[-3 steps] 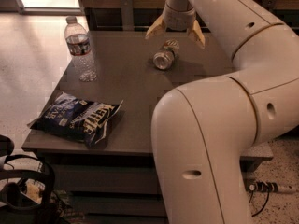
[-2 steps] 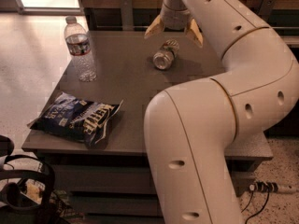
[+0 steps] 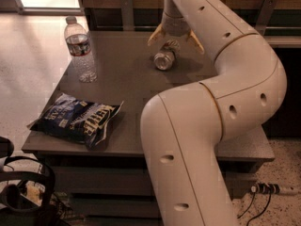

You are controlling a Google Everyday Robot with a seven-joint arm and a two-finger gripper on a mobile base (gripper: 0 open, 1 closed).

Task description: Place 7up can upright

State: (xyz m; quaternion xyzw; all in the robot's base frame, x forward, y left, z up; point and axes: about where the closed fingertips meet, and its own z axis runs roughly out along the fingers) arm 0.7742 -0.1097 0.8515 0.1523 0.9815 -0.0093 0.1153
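The 7up can lies on its side on the grey table, near the far middle, with a silver end facing me. My gripper hangs directly above the can's far end, its two yellowish fingers spread wide to either side. The gripper is open and holds nothing. The can's label is mostly hidden in shadow under the gripper.
A clear plastic water bottle stands upright at the table's far left. A blue chip bag lies flat at the front left. My white arm covers the table's right side. Dark gear sits on the floor at lower left.
The gripper has come down closer over the lying can, and the arm has swung further across the right of the view. The can, bottle and bag have not moved.
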